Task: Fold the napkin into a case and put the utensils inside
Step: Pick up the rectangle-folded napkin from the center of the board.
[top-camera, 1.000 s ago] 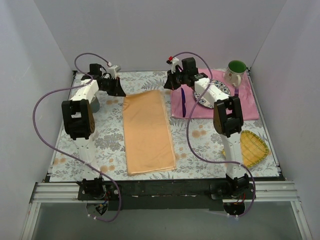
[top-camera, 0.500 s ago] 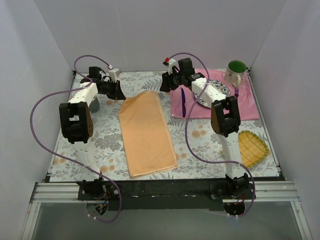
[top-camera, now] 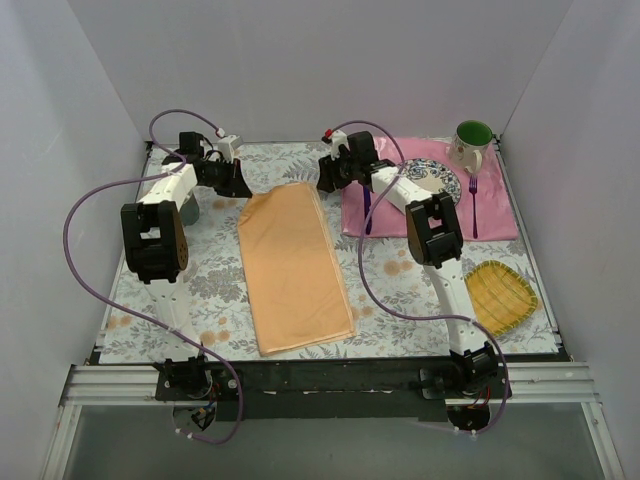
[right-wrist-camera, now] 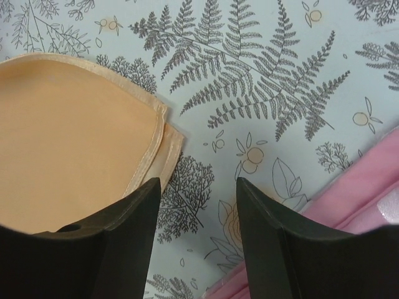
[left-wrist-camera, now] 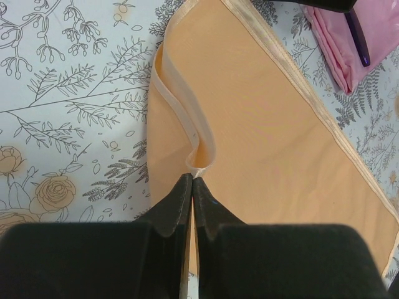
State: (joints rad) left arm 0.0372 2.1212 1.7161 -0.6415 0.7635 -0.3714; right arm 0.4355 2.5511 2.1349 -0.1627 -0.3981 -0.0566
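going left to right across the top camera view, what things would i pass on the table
napkin → knife → plate → fork. The pink placemat, mug and yellow mat overlap these sideways, so they are left out.

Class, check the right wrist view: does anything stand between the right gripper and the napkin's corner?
Nothing visible does. The napkin corner lies right beside one finger of the open right gripper, with only floral tablecloth around it.
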